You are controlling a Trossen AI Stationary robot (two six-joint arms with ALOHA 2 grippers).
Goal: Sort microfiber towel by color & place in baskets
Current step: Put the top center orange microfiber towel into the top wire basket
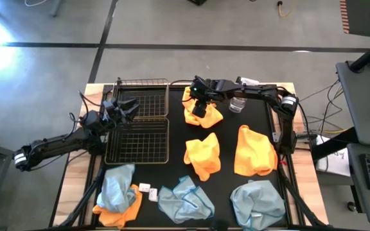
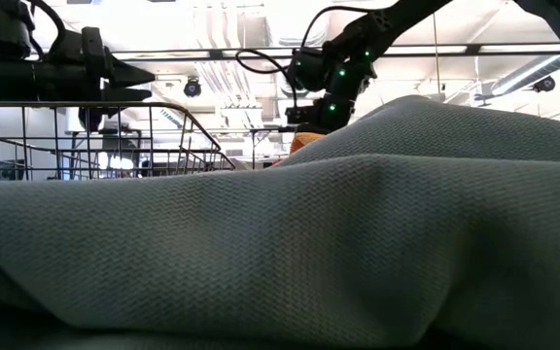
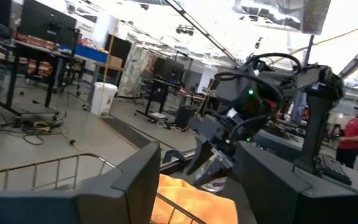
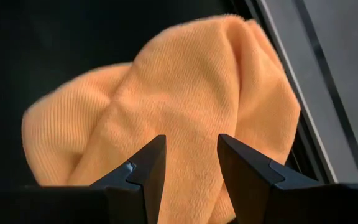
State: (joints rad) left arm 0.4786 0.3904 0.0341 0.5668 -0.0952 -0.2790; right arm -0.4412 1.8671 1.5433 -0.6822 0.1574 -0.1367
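An orange-yellow microfiber towel (image 1: 204,114) lies crumpled on the black mat at the far middle, and it fills the right wrist view (image 4: 185,93). My right gripper (image 1: 200,106) hangs just above it, pointing down at a slant, open, with its fingers (image 4: 145,165) apart over the cloth. Two brass-coloured wire baskets stand side by side at the left, one far (image 1: 143,96) and one near (image 1: 138,140). My left gripper (image 1: 126,108) waits open above the line where they meet. Two more orange towels (image 1: 202,154) (image 1: 254,151) lie mid-table. Blue-grey towels (image 1: 117,186) (image 1: 185,202) (image 1: 257,202) lie along the near edge.
A clear plastic bottle (image 1: 237,102) stands just right of the far orange towel, under my right arm. A small white tag (image 1: 148,189) lies near the front. One blue-grey towel (image 2: 280,243) blocks most of the low view. A person (image 3: 353,130) stands in the room beyond.
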